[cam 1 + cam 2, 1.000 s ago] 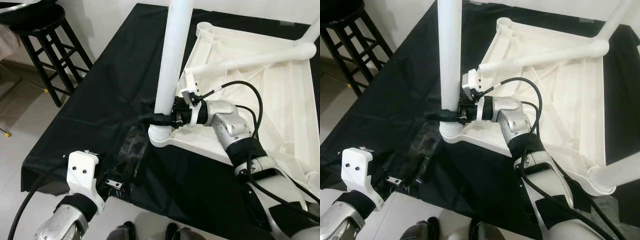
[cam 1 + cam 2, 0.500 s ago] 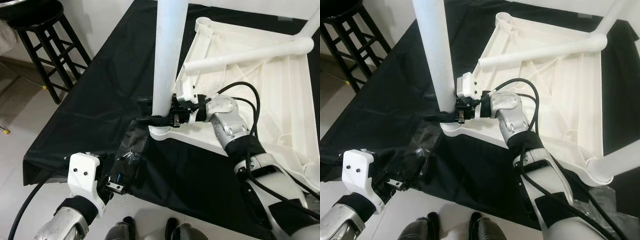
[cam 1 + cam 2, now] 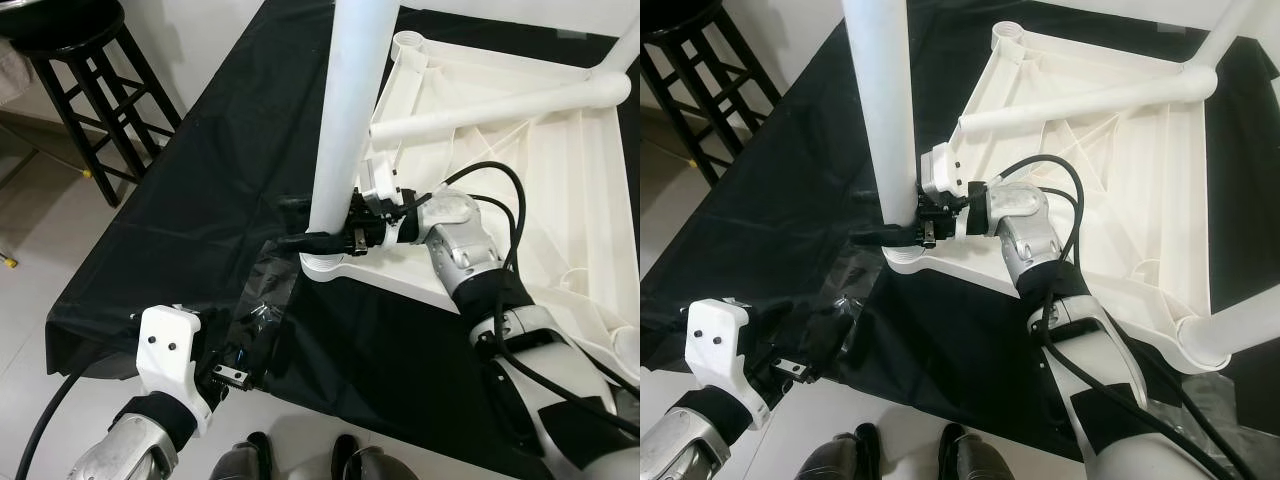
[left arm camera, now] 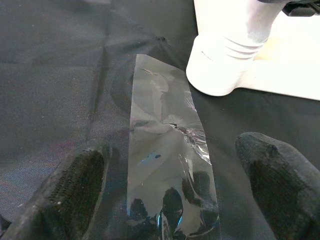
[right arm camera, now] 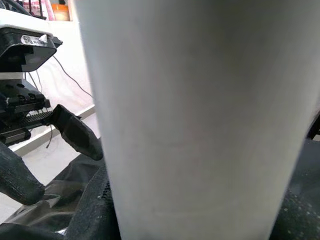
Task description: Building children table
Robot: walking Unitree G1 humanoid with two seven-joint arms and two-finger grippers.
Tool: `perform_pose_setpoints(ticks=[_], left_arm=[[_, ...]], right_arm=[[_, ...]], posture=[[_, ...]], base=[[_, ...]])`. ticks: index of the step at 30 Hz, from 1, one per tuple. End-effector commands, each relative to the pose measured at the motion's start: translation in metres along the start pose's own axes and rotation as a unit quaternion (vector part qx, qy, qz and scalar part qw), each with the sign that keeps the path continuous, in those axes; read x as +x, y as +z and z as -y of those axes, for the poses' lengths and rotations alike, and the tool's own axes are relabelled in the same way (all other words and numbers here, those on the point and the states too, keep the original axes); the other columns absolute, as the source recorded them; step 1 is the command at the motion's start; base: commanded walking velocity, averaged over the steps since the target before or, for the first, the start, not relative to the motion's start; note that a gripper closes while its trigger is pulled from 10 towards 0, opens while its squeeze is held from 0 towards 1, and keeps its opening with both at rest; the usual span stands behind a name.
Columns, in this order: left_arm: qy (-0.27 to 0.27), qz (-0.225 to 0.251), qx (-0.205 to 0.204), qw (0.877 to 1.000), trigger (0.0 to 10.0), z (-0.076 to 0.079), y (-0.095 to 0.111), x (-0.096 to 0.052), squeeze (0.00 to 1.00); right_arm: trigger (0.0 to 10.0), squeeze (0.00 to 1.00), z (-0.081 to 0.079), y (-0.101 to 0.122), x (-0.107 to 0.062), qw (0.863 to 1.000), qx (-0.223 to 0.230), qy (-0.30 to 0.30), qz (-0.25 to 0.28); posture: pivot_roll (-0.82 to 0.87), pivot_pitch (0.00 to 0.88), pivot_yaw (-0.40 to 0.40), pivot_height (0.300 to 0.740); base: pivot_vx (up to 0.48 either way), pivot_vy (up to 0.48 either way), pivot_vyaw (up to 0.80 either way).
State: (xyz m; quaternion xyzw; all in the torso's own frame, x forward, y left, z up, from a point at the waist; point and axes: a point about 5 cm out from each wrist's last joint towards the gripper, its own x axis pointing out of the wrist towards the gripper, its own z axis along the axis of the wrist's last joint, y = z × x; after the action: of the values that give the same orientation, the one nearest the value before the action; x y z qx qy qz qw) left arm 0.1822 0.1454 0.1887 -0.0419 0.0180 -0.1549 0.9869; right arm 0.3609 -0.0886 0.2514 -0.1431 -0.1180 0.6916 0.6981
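Note:
The white children's table (image 3: 560, 180) lies upside down on a black cloth (image 3: 220, 170). A thick white leg (image 3: 345, 120) stands upright in the near left corner socket (image 4: 225, 70). My right gripper (image 3: 315, 238) is shut on this leg just above the socket; the leg (image 5: 200, 120) looms close between its fingers. Low at the front left, my left gripper (image 4: 175, 200) is open, its fingertips (image 4: 80, 185) resting apart on either side of a clear plastic film (image 4: 165, 165) on the cloth.
Another white leg (image 3: 500, 105) slants across the table's far side, and a third (image 3: 1240, 325) stands at the near right corner. A black wooden stool (image 3: 90, 80) is at the far left. My feet (image 3: 300, 465) are at the cloth's front edge.
The upright leg's top has swung slightly left and back to the right, with my right gripper still on it. The left gripper has barely moved. The camera has shifted a little.

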Motion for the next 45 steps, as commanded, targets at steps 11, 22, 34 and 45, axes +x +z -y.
perform_pose_setpoints(ticks=[11, 22, 34, 45], left_arm=[[-0.002, -0.014, -0.002, 1.0, 10.0, 0.001, -0.002, -0.003, 0.0], [-0.004, -0.016, -0.002, 1.0, 10.0, 0.0, -0.002, -0.002, 0.0], [-0.009, -0.014, -0.017, 1.0, 10.0, 0.005, -0.009, 0.003, 0.0], [-0.016, -0.006, -0.022, 1.0, 10.0, 0.007, -0.008, 0.009, 0.0]], right_arm=[[10.0, 0.0, -0.035, -0.081, -0.032, 0.965, 0.194, 0.005, -0.174], [10.0, 0.0, -0.038, -0.082, -0.042, 0.941, 0.236, 0.058, -0.233], [10.0, 0.0, -0.034, -0.087, -0.035, 0.856, 0.241, -0.399, -0.224], [10.0, 0.0, -0.129, -0.083, 0.025, 0.77, 0.252, -0.558, -0.179]], posture=[[0.14, 0.394, -0.028, 0.74], [0.14, 0.389, -0.026, 0.74], [0.04, 0.345, -0.102, 0.74], [0.05, 0.321, -0.068, 0.74]], base=[[0.0, 0.0, 0.0], [0.0, 0.0, 0.0], [0.0, 0.0, 0.0], [0.0, 0.0, 0.0]])
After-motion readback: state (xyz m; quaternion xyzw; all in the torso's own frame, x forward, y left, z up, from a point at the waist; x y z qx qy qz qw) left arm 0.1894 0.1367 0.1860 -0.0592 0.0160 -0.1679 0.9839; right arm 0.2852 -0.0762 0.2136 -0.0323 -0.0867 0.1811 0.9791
